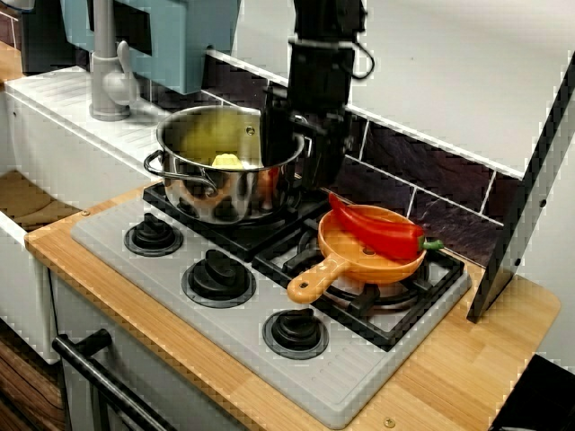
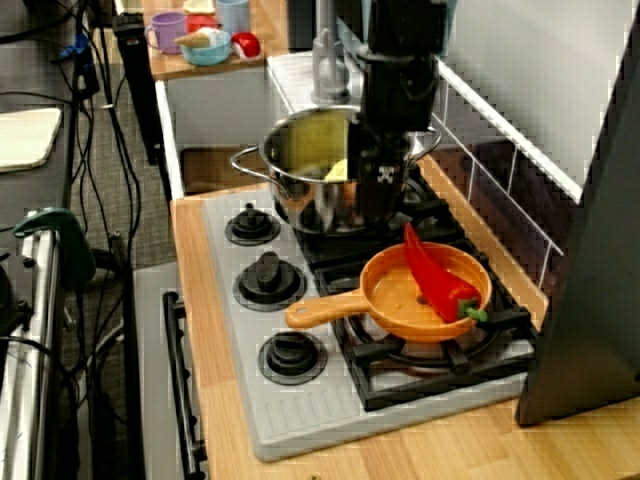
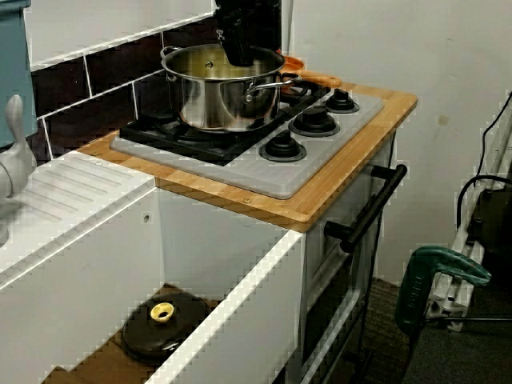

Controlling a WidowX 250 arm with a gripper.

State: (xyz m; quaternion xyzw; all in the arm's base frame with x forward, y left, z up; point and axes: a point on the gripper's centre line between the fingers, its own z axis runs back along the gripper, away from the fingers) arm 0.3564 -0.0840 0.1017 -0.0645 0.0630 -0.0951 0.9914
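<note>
In the centre of the front view, the gripper (image 1: 280,148) straddles the rim of the steel pot (image 1: 216,202), just beside a yellow piece (image 1: 226,161) lying inside, not lifted. Its jaws are open. At right, a red pepper (image 1: 377,232) rests in the orange pan (image 1: 355,260).

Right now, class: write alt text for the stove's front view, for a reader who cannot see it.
A black gripper sits at the rim of a steel pot holding something yellow. Beside it, a red pepper lies in an orange pan.

Even indoor light, soft focus, jagged pixelated edges throughout.
</note>
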